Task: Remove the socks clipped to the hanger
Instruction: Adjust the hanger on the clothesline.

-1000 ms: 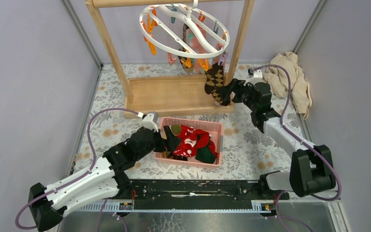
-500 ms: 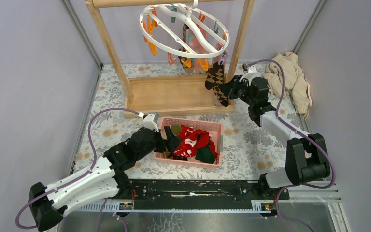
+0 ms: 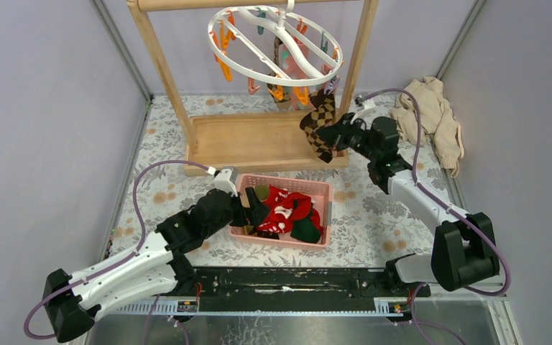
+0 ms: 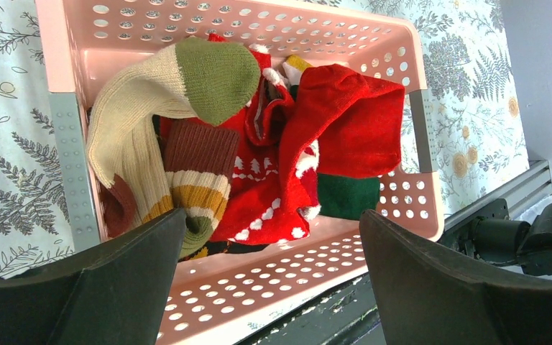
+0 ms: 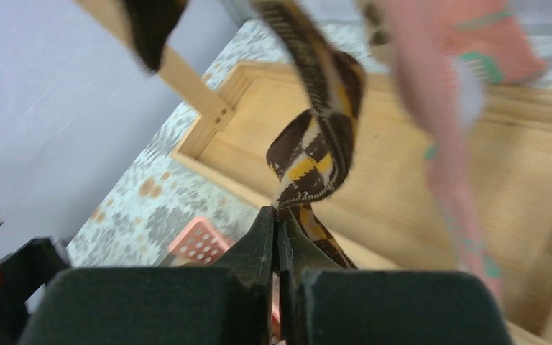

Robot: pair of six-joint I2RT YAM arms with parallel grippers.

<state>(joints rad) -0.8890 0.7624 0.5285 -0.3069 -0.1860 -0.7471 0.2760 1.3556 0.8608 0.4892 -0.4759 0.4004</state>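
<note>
Argyle sock (image 3: 321, 123): hanging from the hanger (image 3: 291, 49), beside the right post of the rack (image 3: 259, 140).
Hanger: hooked on the rack's top bar.
Right gripper (image 5: 279, 215): pinched shut on the argyle sock's middle.
Left gripper (image 4: 272, 223): spread wide, empty, over the basket (image 3: 316, 185) in front of the rack.
Basket: red and cream socks (image 4: 287, 165) inside.

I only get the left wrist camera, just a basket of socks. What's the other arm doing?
Observer: The right gripper is shut on an argyle sock hanging from the hanger.
Operator: Any more up there?
Observer: Yes, other socks hang clipped beside it.
Operator: Where's my basket?
Observer: The basket is on the table, just in front of the rack.
</note>
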